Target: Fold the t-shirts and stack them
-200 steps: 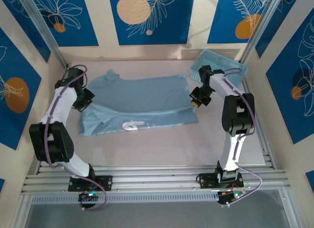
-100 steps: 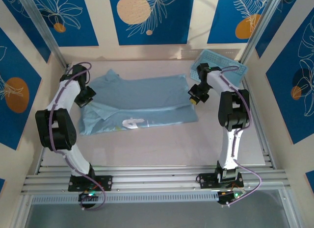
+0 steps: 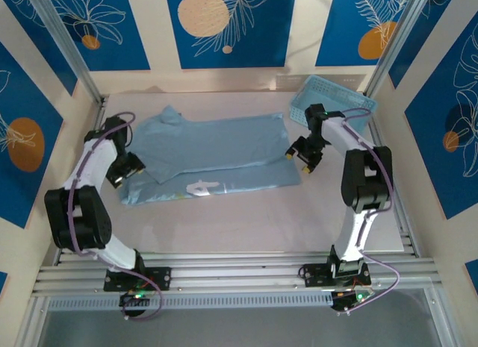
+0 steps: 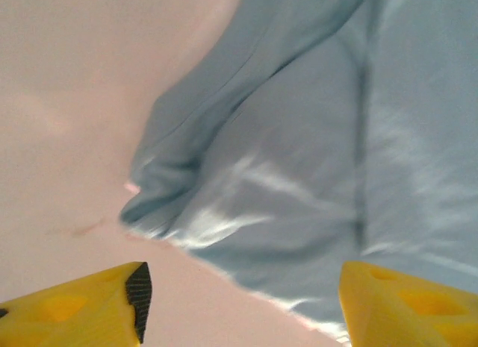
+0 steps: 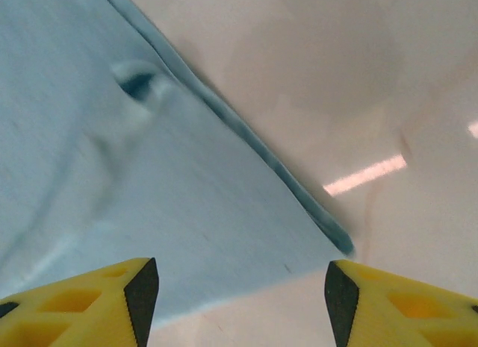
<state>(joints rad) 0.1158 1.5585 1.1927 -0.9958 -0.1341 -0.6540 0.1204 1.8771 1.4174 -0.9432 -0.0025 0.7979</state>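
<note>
Dusty-blue t-shirt (image 3: 213, 157) lies folded lengthwise on the table (white lettering at near edge); sleeve rumpled

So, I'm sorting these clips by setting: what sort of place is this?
Probably a robot test booth, not a home: a left arm and right arm bolted to metal rails at the table edge, patterned blue panels closing it in, a t-shirt and basket laid out as props.

From high above the near edge, looking down over the whole table (image 3: 246, 220). From each wrist, pointing steeply down, very close: left over the t-shirt (image 4: 299, 175) at its bunched left edge, right over its right corner. Shared throughout: t-shirt and table.
</note>
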